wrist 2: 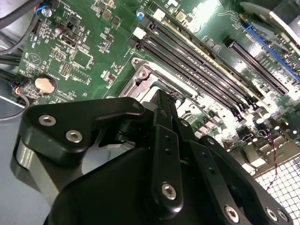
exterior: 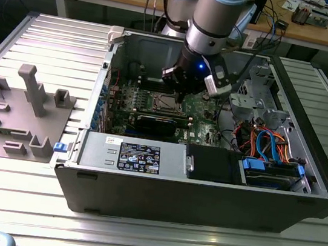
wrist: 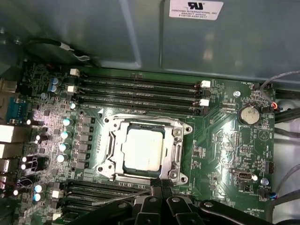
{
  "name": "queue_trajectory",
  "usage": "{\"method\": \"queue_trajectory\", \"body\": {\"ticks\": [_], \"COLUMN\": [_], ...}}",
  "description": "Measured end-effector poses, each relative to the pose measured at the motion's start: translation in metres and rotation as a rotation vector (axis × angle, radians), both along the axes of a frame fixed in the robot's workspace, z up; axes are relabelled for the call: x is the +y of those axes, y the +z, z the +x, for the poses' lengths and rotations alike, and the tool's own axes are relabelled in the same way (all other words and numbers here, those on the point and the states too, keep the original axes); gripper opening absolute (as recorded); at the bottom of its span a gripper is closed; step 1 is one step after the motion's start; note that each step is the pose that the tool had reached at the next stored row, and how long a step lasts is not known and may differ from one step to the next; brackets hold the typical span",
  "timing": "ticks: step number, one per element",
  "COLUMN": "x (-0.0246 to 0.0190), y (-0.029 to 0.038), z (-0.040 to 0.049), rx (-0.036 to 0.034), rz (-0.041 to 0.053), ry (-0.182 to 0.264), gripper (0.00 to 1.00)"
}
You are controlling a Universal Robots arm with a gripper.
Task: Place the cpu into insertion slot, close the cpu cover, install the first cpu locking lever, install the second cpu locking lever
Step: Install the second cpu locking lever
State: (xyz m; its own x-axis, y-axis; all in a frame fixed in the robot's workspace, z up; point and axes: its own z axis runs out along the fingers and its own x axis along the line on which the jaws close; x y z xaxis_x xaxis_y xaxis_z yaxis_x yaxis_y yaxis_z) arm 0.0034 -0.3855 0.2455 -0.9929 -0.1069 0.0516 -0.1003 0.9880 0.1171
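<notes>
Computer case (exterior: 202, 196): laid open on the ribbed metal surface (exterior: 12, 199); green circuit board (wrist: 225, 140) seen inside.
Insertion slot (wrist: 108, 140): square socket set in the middle of the circuit board, between two banks of long black slots.
Cpu (wrist: 143, 149): pale square chip seated flat in the insertion slot.
Cpu cover (wrist: 174, 145): grey metal frame lying down around the cpu, whose top shows through the cut-out.
Gripper (wrist: 161, 183): black fingers drawn together, with nothing seen between them; tips placed at the edge of the socket frame, just beside the cpu and touching or nearly touching the frame. In the exterior view the gripper (exterior: 181, 103) is lowered into the case, directly over the socket.
Grey holder tray (exterior: 18, 115): placed on the surface at the exterior view's left, right beside the case.
</notes>
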Motion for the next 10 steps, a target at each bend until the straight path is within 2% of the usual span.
{"method": "queue_trajectory", "body": {"ticks": [10], "x": [-0.0154], "y": [-0.0009], "z": [-0.0003], "rx": [0.0000], "rz": [0.0050], "ry": [0.000], "gripper": [0.11]}}
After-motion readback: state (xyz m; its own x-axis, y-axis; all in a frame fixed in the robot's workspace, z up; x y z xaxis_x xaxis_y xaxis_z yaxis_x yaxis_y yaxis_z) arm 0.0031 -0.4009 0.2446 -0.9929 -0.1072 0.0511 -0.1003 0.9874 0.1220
